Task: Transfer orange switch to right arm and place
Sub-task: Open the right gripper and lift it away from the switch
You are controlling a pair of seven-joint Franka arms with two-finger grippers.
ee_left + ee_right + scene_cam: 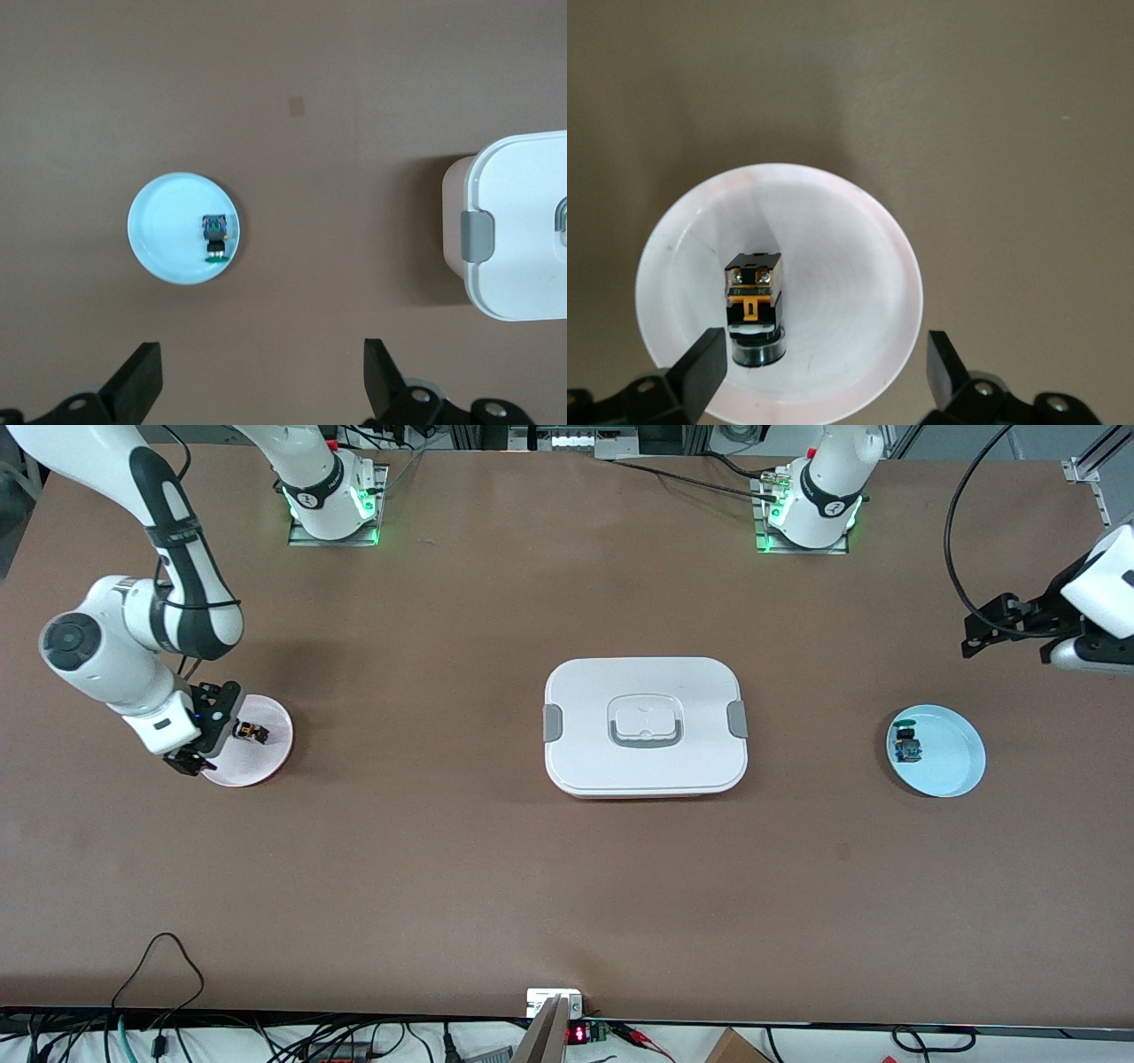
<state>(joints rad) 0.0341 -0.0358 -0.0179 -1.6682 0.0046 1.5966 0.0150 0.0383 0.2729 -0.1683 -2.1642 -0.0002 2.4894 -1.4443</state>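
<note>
Pink plastic is what I see under my right arm (pixel 133 646): it bends down from its base toward its own end of the table, and the right gripper (pixel 205 737) hangs low over the pink plate (pixel 270 757). Its fingers (pixel 704 367) are spread wide, pinching nothing. The orange switch (pixel 252 732) lies on its side inside the plate, black cap and orange-tan body both showing in the right wrist view (pixel 754 305). It sits free between the spread fingers, closer to one fingertip than the other; I cannot tell whether that fingertip touches the cap.

My left arm (pixel 1099 593) waits at its own end of the table, wrist held high, and the left gripper (pixel 992 633) is over bare tabletop with its fingers (pixel 137 382) spread and nothing between them. Below it the left wrist view picks up the light blue plate (pixel 164 226), with the green-capped switch (pixel 216 237) lying in it near the rim.

The white lidded box (pixel 645 726) sits in the middle of the table (pixel 567 886), well apart from both plates.
</note>
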